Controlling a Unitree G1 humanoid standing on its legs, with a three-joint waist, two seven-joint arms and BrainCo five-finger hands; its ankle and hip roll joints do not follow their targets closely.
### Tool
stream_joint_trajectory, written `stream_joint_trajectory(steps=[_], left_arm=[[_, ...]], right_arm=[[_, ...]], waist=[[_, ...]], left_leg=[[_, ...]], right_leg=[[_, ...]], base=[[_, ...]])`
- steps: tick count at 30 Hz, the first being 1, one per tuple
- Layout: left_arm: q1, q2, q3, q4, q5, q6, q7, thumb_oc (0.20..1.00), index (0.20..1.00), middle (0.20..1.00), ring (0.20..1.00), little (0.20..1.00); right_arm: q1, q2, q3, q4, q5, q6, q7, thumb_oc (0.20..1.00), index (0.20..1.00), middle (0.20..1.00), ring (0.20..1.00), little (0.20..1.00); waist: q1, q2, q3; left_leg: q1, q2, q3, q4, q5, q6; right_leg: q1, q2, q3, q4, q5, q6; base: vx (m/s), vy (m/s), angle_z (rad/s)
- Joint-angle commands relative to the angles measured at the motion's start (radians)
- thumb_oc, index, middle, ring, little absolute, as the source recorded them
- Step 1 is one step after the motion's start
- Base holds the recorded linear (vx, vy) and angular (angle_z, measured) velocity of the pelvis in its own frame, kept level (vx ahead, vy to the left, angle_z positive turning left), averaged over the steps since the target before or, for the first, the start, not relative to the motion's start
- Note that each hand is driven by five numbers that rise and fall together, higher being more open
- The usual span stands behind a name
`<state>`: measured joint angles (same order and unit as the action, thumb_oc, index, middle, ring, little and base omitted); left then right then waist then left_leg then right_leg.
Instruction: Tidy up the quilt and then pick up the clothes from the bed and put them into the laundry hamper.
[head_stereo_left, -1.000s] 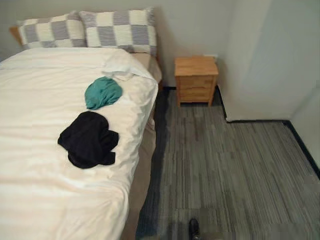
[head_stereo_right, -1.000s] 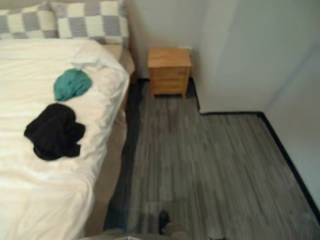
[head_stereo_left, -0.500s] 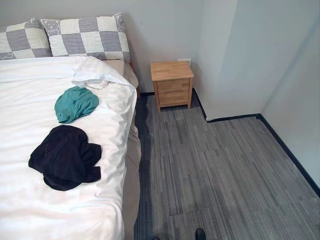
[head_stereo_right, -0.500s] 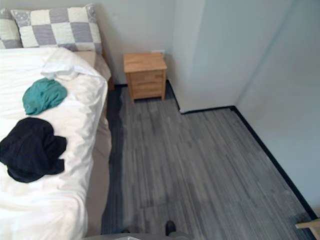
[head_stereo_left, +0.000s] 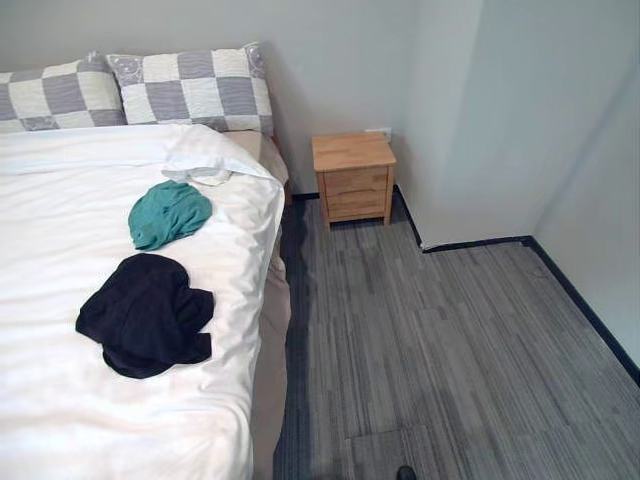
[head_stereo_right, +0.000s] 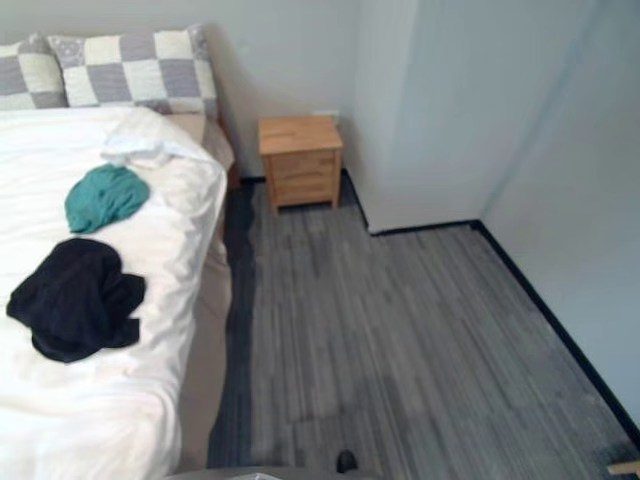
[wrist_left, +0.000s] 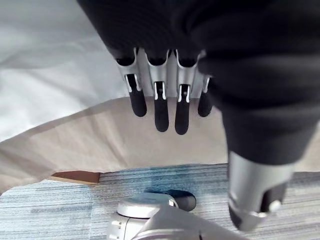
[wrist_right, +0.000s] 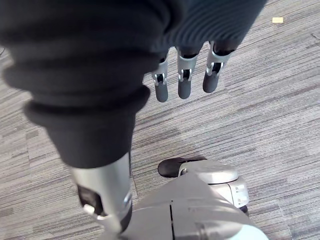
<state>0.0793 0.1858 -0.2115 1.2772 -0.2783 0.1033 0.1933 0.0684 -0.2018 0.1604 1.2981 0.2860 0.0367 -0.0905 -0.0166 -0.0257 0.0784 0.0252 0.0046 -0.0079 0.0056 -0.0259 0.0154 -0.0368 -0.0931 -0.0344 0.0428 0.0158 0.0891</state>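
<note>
A white quilt (head_stereo_left: 60, 220) covers the bed, its top corner folded back (head_stereo_left: 205, 158) near the pillows. On it lie a teal garment (head_stereo_left: 168, 212) and, nearer me, a crumpled black garment (head_stereo_left: 145, 315). My left hand (wrist_left: 160, 95) hangs beside the bed's edge with straight fingers, holding nothing; past it show the white quilt (wrist_left: 55, 60) and the beige bed side (wrist_left: 100, 140). My right hand (wrist_right: 185, 75) hangs over the grey floor, fingers straight and empty.
Two grey-and-white checked pillows (head_stereo_left: 190, 92) lean at the headboard. A small wooden nightstand (head_stereo_left: 352, 178) stands between the bed and a white wall corner (head_stereo_left: 440, 130). Grey striped carpet (head_stereo_left: 450, 350) spreads to the right of the bed.
The whole picture has shifted, so the camera has moved. The garments and quilt lie as before.
</note>
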Motion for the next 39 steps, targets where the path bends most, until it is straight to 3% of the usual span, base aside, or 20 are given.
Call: stream_joint_trajectory(steps=[1, 4, 8, 11, 13, 14, 15, 16, 18, 20, 23, 25, 26, 29, 32, 34, 35, 36, 37, 39], left_arm=[[-0.041, -0.007, 0.013, 0.029, 0.012, -0.039, 0.09, 1.0, 1.0, 1.0, 1.0, 1.0], [-0.033, 0.007, 0.017, 0.022, -0.02, -0.008, 0.094, 1.0, 1.0, 1.0, 1.0, 1.0], [-0.062, 0.011, 0.0, 0.012, -0.026, 0.027, 0.105, 1.0, 1.0, 1.0, 1.0, 1.0], [-0.053, 0.0, 0.003, -0.004, -0.034, 0.045, 0.114, 1.0, 1.0, 1.0, 1.0, 1.0], [-0.041, -0.007, -0.002, -0.012, 0.003, 0.032, 0.104, 1.0, 1.0, 1.0, 1.0, 1.0], [-0.031, -0.017, 0.005, -0.024, 0.008, 0.017, 0.102, 1.0, 1.0, 1.0, 1.0, 1.0], [-0.03, -0.018, 0.006, -0.025, 0.007, 0.016, 0.101, 1.0, 1.0, 1.0, 1.0, 1.0], [-0.033, -0.028, 0.0, -0.033, 0.008, 0.012, 0.095, 1.0, 1.0, 1.0, 1.0, 1.0], [-0.037, -0.036, -0.015, -0.04, -0.014, 0.001, 0.089, 1.0, 1.0, 1.0, 1.0, 1.0], [-0.03, -0.035, -0.008, -0.04, -0.024, -0.014, 0.083, 1.0, 1.0, 1.0, 1.0, 1.0], [-0.023, -0.029, 0.001, -0.036, -0.02, -0.026, 0.07, 1.0, 1.0, 1.0, 1.0, 1.0], [-0.028, -0.025, -0.006, -0.02, -0.052, -0.032, 0.068, 1.0, 1.0, 1.0, 1.0, 1.0], [-0.019, -0.026, 0.003, -0.014, -0.084, -0.052, 0.071, 1.0, 1.0, 1.0, 1.0, 1.0], [-0.026, -0.028, 0.025, -0.004, -0.075, -0.071, 0.061, 1.0, 1.0, 1.0, 1.0, 1.0], [-0.028, -0.025, 0.046, -0.006, 0.009, -0.077, 0.08, 1.0, 1.0, 1.0, 1.0, 1.0], [-0.026, -0.017, 0.03, -0.01, 0.006, -0.081, 0.086, 1.0, 1.0, 1.0, 1.0, 1.0], [-0.033, -0.003, 0.022, -0.005, 0.04, -0.077, 0.071, 1.0, 1.0, 1.0, 1.0, 1.0], [-0.038, 0.001, 0.017, -0.001, 0.042, -0.077, 0.068, 1.0, 1.0, 1.0, 1.0, 1.0], [-0.048, 0.013, 0.01, 0.006, 0.014, -0.078, 0.062, 1.0, 1.0, 1.0, 1.0, 1.0], [-0.053, 0.026, 0.011, 0.004, -0.007, -0.075, 0.043, 1.0, 1.0, 1.0, 1.0, 1.0]], right_arm=[[-0.03, -0.028, -0.011, -0.041, 0.057, -0.003, -0.009, 1.0, 1.0, 1.0, 1.0, 1.0], [-0.012, -0.019, -0.009, -0.035, 0.036, 0.021, -0.004, 1.0, 1.0, 1.0, 1.0, 1.0], [-0.01, -0.005, -0.007, -0.017, 0.029, 0.051, 0.0, 1.0, 1.0, 1.0, 1.0, 1.0], [0.019, 0.009, -0.016, -0.001, -0.008, 0.078, -0.007, 1.0, 1.0, 1.0, 1.0, 1.0], [0.023, -0.001, -0.036, 0.011, 0.018, 0.042, 0.002, 1.0, 1.0, 1.0, 1.0, 1.0], [0.016, -0.021, -0.045, 0.0, -0.004, 0.034, 0.003, 1.0, 1.0, 1.0, 1.0, 1.0], [0.015, -0.023, -0.046, 0.0, 0.001, 0.037, 0.0, 1.0, 1.0, 1.0, 1.0, 1.0], [0.005, -0.045, -0.05, 0.003, -0.001, 0.016, -0.002, 1.0, 1.0, 1.0, 1.0, 1.0], [-0.014, -0.078, -0.075, 0.007, 0.01, -0.012, 0.02, 1.0, 1.0, 1.0, 1.0, 1.0], [-0.028, -0.088, -0.087, -0.003, -0.004, -0.027, 0.032, 1.0, 1.0, 1.0, 1.0, 1.0], [-0.031, -0.093, -0.09, -0.009, -0.01, -0.034, 0.041, 1.0, 1.0, 1.0, 1.0, 1.0], [-0.025, -0.104, -0.08, 0.0, -0.016, -0.041, 0.053, 1.0, 1.0, 1.0, 1.0, 1.0], [-0.024, -0.105, -0.068, 0.014, -0.031, -0.043, 0.051, 1.0, 1.0, 1.0, 1.0, 1.0], [-0.032, -0.106, -0.059, 0.025, -0.045, -0.045, 0.048, 1.0, 1.0, 1.0, 1.0, 1.0], [-0.021, -0.086, -0.064, 0.024, -0.064, -0.006, 0.031, 1.0, 1.0, 1.0, 1.0, 1.0], [-0.008, -0.073, -0.07, 0.021, -0.067, -0.013, 0.025, 1.0, 1.0, 1.0, 1.0, 1.0], [0.017, -0.062, -0.081, 0.009, -0.041, -0.03, 0.01, 1.0, 1.0, 1.0, 1.0, 1.0], [0.021, -0.061, -0.083, 0.006, -0.031, -0.038, 0.007, 1.0, 1.0, 1.0, 1.0, 1.0], [0.022, -0.058, -0.072, 0.0, -0.035, -0.054, 0.01, 1.0, 1.0, 1.0, 1.0, 1.0], [0.018, -0.053, -0.065, 0.001, -0.057, -0.07, 0.009, 1.0, 1.0, 1.0, 1.0, 1.0]], waist=[[-0.016, 0.052, 0.133], [-0.032, 0.045, 0.163], [-0.1, 0.018, 0.213], [-0.128, 0.015, 0.181], [-0.137, 0.031, 0.145], [-0.138, 0.042, 0.125], [-0.138, 0.043, 0.124], [-0.125, 0.026, 0.123], [-0.092, 0.028, 0.148], [-0.061, 0.03, 0.16], [-0.037, 0.027, 0.173], [0.0, 0.036, 0.172], [0.027, 0.034, 0.177], [0.042, 0.034, 0.178], [0.077, 0.025, 0.128], [0.078, 0.017, 0.117], [0.059, 0.024, 0.112], [0.049, 0.038, 0.11], [0.029, 0.051, 0.124], [0.017, 0.061, 0.138]], left_leg=[[-0.026, -0.048, -0.022, 0.039, -0.003, 0.078], [0.016, -0.064, -0.01, 0.05, -0.041, 0.073], [0.075, -0.077, -0.052, 0.066, -0.108, 0.065], [0.141, -0.059, -0.042, 0.131, -0.19, 0.043], [0.171, -0.01, -0.024, 0.241, -0.139, -0.004], [0.138, 0.027, 0.013, 0.406, 0.0, -0.044], [0.13, 0.031, 0.015, 0.423, 0.009, -0.047], [-0.005, 0.054, 0.049, 0.57, 0.076, -0.056], [-0.156, 0.046, 0.066, 0.608, 0.067, -0.047], [-0.232, -0.005, 0.081, 0.494, 0.092, -0.038], [-0.273, -0.009, 0.114, 0.389, 0.12, -0.035], [-0.337, 0.007, 0.112, 0.109, 0.184, -0.051], [-0.346, 0.023, 0.06, -0.027, 0.197, -0.057], [-0.354, 0.044, 0.048, -0.02, 0.187, -0.062], [-0.326, 0.054, 0.088, 0.067, 0.172, -0.056], [-0.313, 0.03, 0.085, 0.086, 0.164, -0.034], [-0.255, -0.012, 0.111, 0.085, 0.14, 0.007], [-0.226, -0.019, 0.116, 0.078, 0.128, 0.023], [-0.163, -0.028, 0.13, 0.07, 0.09, 0.036], [-0.119, -0.023, 0.148, 0.068, 0.072, 0.037]], right_leg=[[-0.159, -0.078, -0.034, 0.546, 0.078, 0.04], [-0.209, -0.097, -0.065, 0.444, 0.142, 0.056], [-0.269, -0.023, 0.015, -0.027, 0.195, 0.092], [-0.226, -0.015, 0.027, -0.009, 0.172, 0.08], [-0.191, -0.004, 0.027, 0.023, 0.151, 0.055], [-0.15, 0.011, 0.002, 0.016, 0.134, 0.029], [-0.146, 0.014, 0.0, 0.015, 0.133, 0.026], [-0.094, 0.011, -0.013, 0.011, 0.11, -0.008], [-0.023, 0.011, -0.047, 0.009, 0.076, -0.025], [0.03, 0.019, -0.055, -0.001, 0.05, -0.023], [0.073, 0.031, -0.065, -0.007, 0.026, -0.025], [0.136, 0.047, -0.057, -0.019, -0.007, -0.021], [0.192, 0.038, -0.029, -0.014, -0.046, -0.007], [0.226, 0.013, -0.022, 0.014, -0.094, 0.012], [0.348, -0.077, -0.082, 0.098, -0.158, 0.074], [0.334, -0.111, -0.1, 0.2, -0.097, 0.091], [0.238, -0.169, -0.122, 0.477, 0.069, 0.098], [0.172, -0.191, -0.116, 0.576, 0.134, 0.096], [0.067, -0.246, -0.133, 0.647, 0.13, 0.088], [0.008, -0.254, -0.158, 0.61, 0.092, 0.07]], base=[[0.2, 0.134, 0.0], [0.36, -0.111, 0.1], [0.71, -0.395, -0.07], [0.84, -0.364, 0.31], [0.69, -0.262, 0.44], [0.48, -0.177, 0.33], [0.6, -0.245, 0.29], [0.31, -0.139, 0.15], [0.38, -0.08, 0.14], [0.38, 0.035, 0.17], [0.44, 0.078, -0.05], [0.73, 0.229, -0.29], [0.75, 0.279, -0.28], [0.39, 0.172, -0.54], [0.68, 0.266, -0.62], [0.55, 0.293, -0.17], [0.55, 0.431, -0.03], [0.73, 0.54, 0.02], [0.49, 0.31, 0.01], [0.48, 0.083, 0.07]])
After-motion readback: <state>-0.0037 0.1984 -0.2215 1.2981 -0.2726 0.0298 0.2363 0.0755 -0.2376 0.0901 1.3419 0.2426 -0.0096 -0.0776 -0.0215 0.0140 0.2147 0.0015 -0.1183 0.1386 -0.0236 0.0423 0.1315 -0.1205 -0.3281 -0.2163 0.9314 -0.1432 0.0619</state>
